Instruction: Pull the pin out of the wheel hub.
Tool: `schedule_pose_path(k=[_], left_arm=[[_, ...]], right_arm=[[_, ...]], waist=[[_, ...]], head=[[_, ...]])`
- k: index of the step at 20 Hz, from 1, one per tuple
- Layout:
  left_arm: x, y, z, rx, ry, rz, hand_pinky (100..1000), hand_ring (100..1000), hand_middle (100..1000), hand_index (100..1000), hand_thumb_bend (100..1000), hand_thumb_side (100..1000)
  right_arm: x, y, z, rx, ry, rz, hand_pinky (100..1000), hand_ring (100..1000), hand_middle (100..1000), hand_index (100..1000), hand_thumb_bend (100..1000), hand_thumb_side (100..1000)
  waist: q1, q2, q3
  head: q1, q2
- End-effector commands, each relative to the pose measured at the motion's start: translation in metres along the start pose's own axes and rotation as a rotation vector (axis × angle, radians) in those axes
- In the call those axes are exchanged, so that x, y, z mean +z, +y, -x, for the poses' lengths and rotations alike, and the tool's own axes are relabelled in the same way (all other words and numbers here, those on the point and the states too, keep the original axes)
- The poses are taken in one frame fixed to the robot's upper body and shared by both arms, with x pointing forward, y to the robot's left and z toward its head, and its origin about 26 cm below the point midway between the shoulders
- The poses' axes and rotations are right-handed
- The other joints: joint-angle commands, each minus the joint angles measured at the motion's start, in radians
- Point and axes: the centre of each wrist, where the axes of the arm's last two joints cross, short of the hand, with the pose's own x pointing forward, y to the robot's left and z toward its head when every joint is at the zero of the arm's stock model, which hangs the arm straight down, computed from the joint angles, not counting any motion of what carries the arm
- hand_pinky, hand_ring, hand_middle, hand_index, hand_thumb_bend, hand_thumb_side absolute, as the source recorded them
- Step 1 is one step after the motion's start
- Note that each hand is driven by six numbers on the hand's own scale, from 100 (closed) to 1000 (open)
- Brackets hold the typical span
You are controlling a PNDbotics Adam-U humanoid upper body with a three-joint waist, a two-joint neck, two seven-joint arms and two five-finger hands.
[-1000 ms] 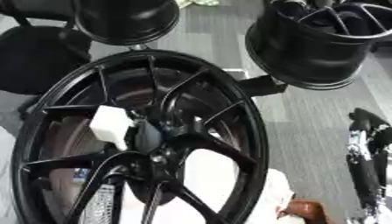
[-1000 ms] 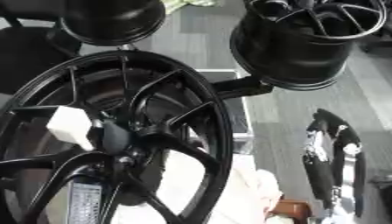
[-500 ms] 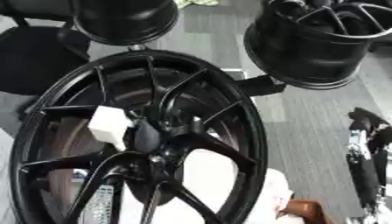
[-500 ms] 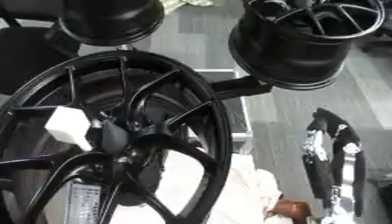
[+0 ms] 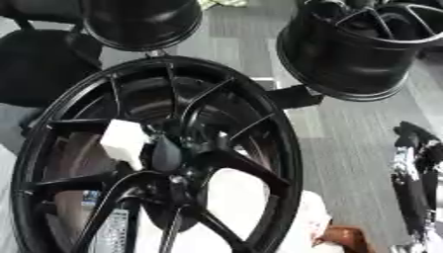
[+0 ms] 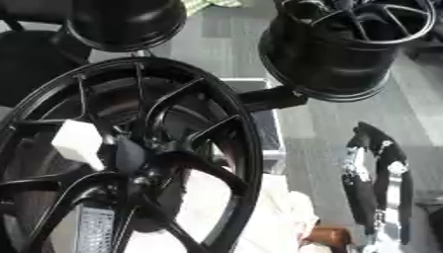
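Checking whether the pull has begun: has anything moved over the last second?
Nothing visibly changed. The right hand hangs apart from the black wheel, at the right edge; the white block sits beside the hub. No left hand shows.

I count three black wheels: one large spoked wheel (image 5: 155, 158) fills the foreground, well to the left of my right hand (image 6: 376, 188), and two more wheels sit farther off, one (image 5: 143, 22) at upper left and one (image 6: 346, 47) straight beyond that hand. One white block (image 5: 124, 141) sits beside the one hub (image 5: 169, 153) of the big wheel. One robot hand shows, at lower right, fingers relaxed.
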Motion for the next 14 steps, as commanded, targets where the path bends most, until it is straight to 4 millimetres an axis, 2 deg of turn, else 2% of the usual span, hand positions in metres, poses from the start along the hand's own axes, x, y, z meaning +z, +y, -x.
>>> schedule_pose_path(k=[1, 4, 9, 11, 14], left_arm=[[-0.009, 0.023, -0.049, -0.048, -0.181, -0.001, 770, 743, 710, 789, 100, 278], [-0.015, 0.023, -0.093, -0.104, -0.336, 0.059, 772, 746, 712, 789, 100, 265], [-0.014, 0.017, -0.151, -0.150, -0.565, 0.155, 773, 743, 706, 788, 100, 257], [-0.012, 0.016, -0.164, -0.148, -0.622, 0.180, 772, 741, 703, 788, 100, 256], [-0.013, 0.016, -0.171, -0.146, -0.680, 0.208, 772, 740, 702, 787, 100, 255]], right_arm=[[-0.003, -0.004, -0.003, 0.009, -0.021, -0.003, 903, 848, 688, 766, 100, 719], [-0.004, -0.004, -0.003, 0.011, -0.026, -0.009, 903, 848, 689, 766, 100, 718], [-0.005, -0.005, -0.003, 0.016, -0.040, -0.016, 903, 850, 691, 769, 100, 711], [-0.005, -0.005, -0.003, 0.017, -0.044, -0.015, 903, 851, 693, 769, 100, 697], [-0.006, -0.005, -0.003, 0.016, -0.049, -0.012, 903, 852, 694, 770, 100, 689]], waist=[[0.007, -0.016, 0.000], [0.010, -0.017, -0.001], [0.015, -0.018, -0.008], [0.017, -0.018, -0.010], [0.018, -0.019, -0.012]], head=[[0.002, -0.014], [0.007, -0.014], [0.013, -0.008], [0.016, -0.006], [0.020, -0.003]])
